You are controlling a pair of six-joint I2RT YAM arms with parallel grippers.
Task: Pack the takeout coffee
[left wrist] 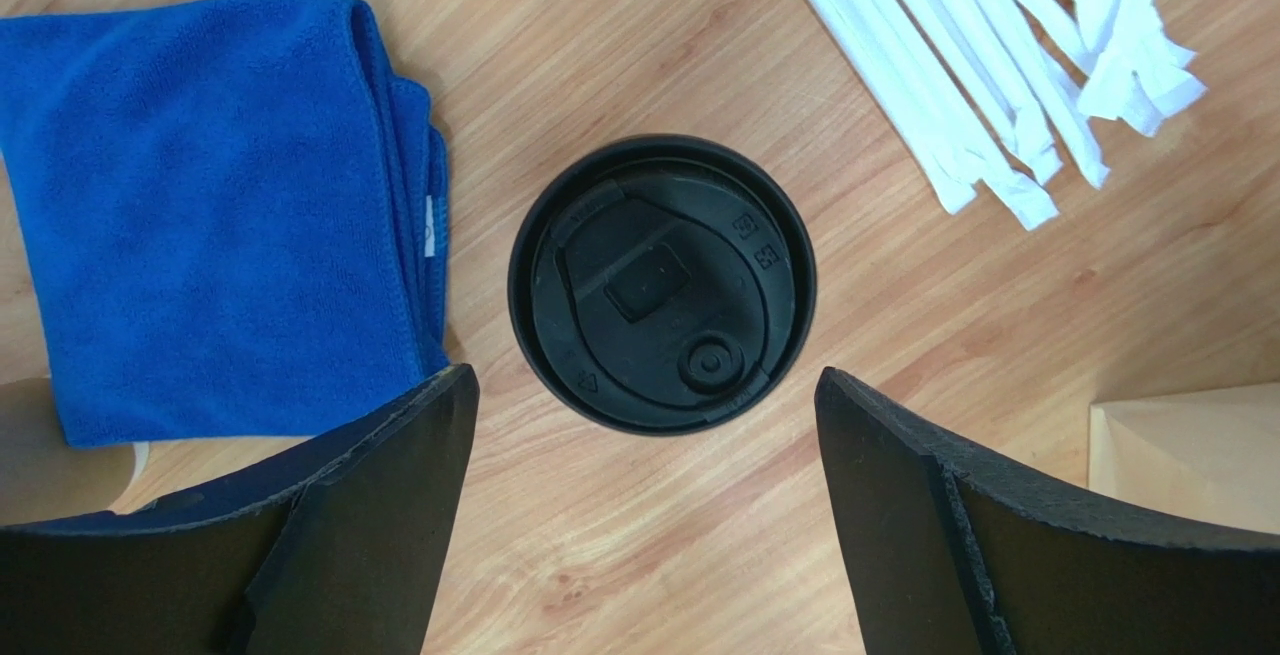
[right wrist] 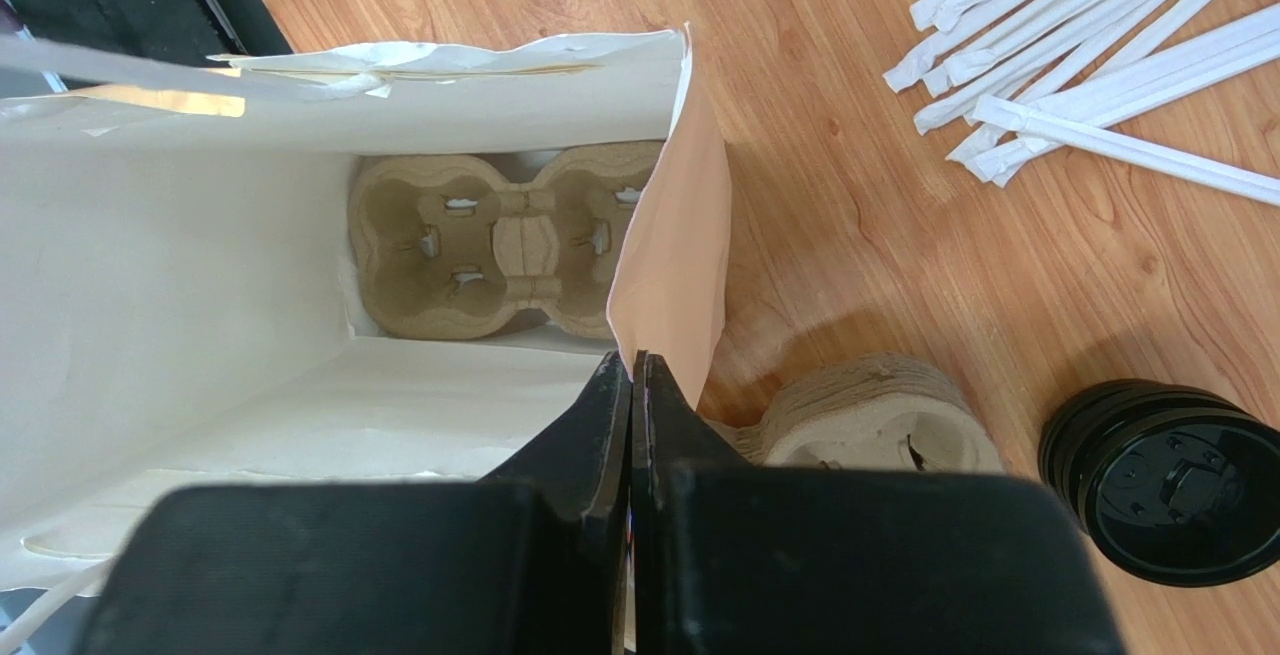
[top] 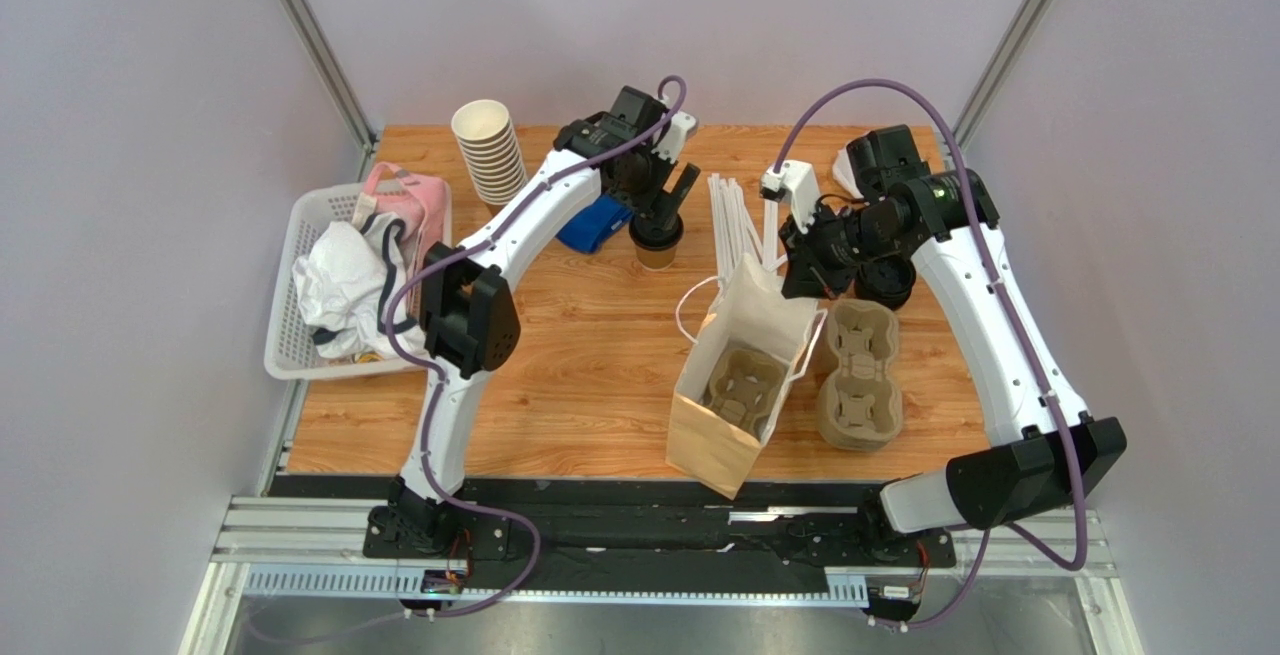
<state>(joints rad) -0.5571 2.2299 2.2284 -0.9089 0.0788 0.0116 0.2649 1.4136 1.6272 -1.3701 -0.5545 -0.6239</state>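
Observation:
The takeout coffee point(top: 657, 244), a brown paper cup with a black lid, stands upright on the table at the back middle. In the left wrist view I look straight down on its lid point(left wrist: 661, 283). My left gripper point(top: 666, 205) is open above the cup, its fingertips point(left wrist: 436, 415) wide apart on either side of the lid and not touching it. My right gripper point(top: 798, 268) is shut on the rim of the open paper bag point(top: 721, 385), pinching the bag's side wall point(right wrist: 669, 235). A pulp cup carrier point(right wrist: 496, 243) lies in the bottom of the bag.
A folded blue cloth point(left wrist: 211, 205) lies just left of the cup and wrapped straws point(left wrist: 992, 70) to its right. A stack of pulp carriers point(top: 860, 370) and loose black lids point(right wrist: 1165, 483) sit right of the bag. A stack of lidless cups point(top: 489, 150) and a white basket point(top: 286, 310) are at the left.

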